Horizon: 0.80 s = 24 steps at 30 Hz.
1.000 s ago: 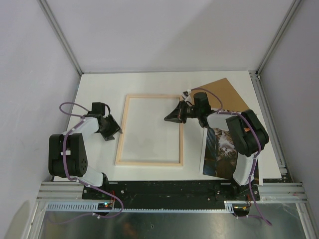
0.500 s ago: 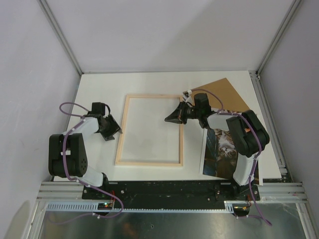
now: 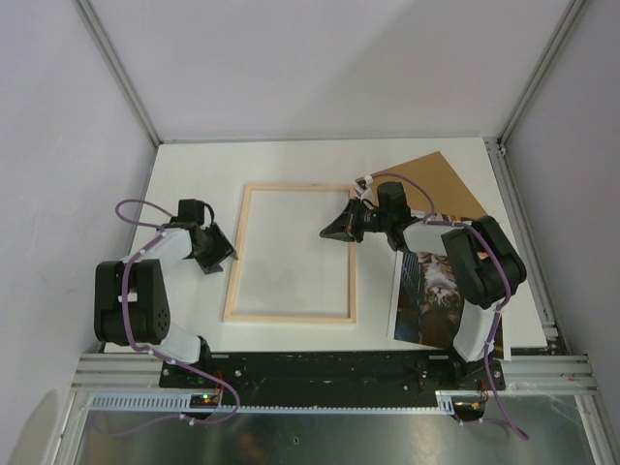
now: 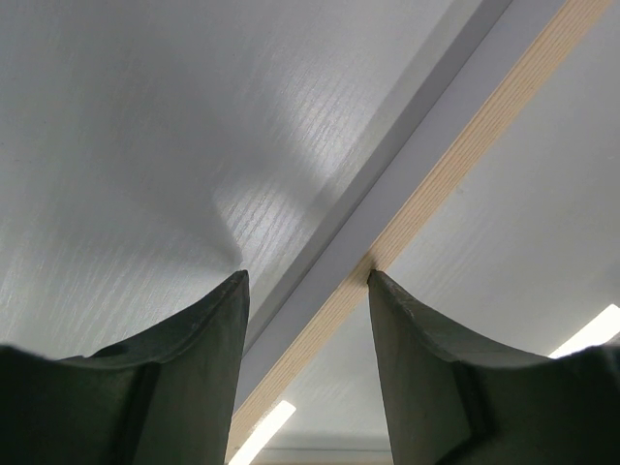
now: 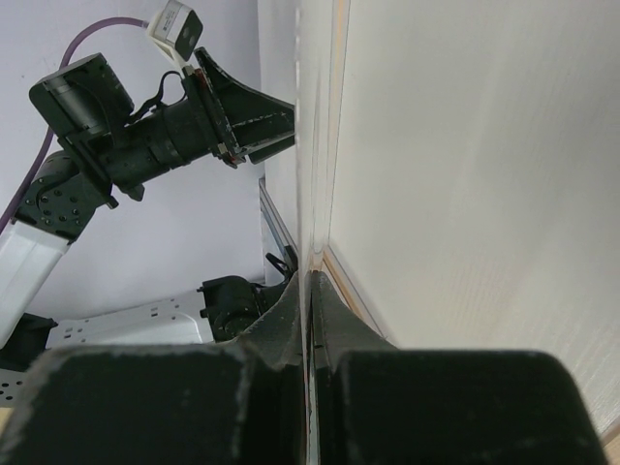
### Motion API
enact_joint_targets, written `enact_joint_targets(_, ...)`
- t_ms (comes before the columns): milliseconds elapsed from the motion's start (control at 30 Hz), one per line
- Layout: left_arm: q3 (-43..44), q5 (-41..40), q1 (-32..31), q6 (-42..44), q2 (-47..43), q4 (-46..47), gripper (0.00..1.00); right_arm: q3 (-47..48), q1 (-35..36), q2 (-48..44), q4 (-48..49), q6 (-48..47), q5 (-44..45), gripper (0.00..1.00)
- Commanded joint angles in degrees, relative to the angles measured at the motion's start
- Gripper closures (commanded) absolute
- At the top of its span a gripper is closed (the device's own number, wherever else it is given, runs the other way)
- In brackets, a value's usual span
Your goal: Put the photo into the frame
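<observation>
Gloss and thinness suggest the photo is light, floppy and slippery, so it is best pinched at a free edge or corner. It lies flat at the tabletop's right near edge, partly under the right arm, with its long axis running near to far. The frame lies mid-table, wood side up, also lengthwise. The left jaws stand half apart over its left rail. The right jaws are pressed together on a thin clear sheet, raised over the frame.

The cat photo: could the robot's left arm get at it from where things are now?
Probably not easily. The photo lies far to the right, partly under the right arm, while the left gripper sits at the left rail of the frame, so the whole frame lies between them.
</observation>
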Motion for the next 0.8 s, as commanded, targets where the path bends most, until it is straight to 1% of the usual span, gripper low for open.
enact_joint_targets(0,-0.8,0.4,0.3,0.7,0.1,-0.2,0.43,-0.1,0.2,-2.9,1.7,-0.6,0.0,1.00)
enact_joint_targets(433,-0.9,0.9,0.2,0.7,0.3,-0.1,0.42,-0.1,0.5,-2.4,1.9,-0.4,-0.3,1.00)
enact_joint_targets(767,-1.7,2.5,0.3,0.5,-0.8,-0.1,0.43,0.0,0.0,-0.2,6.3,1.8,-1.8,1.00)
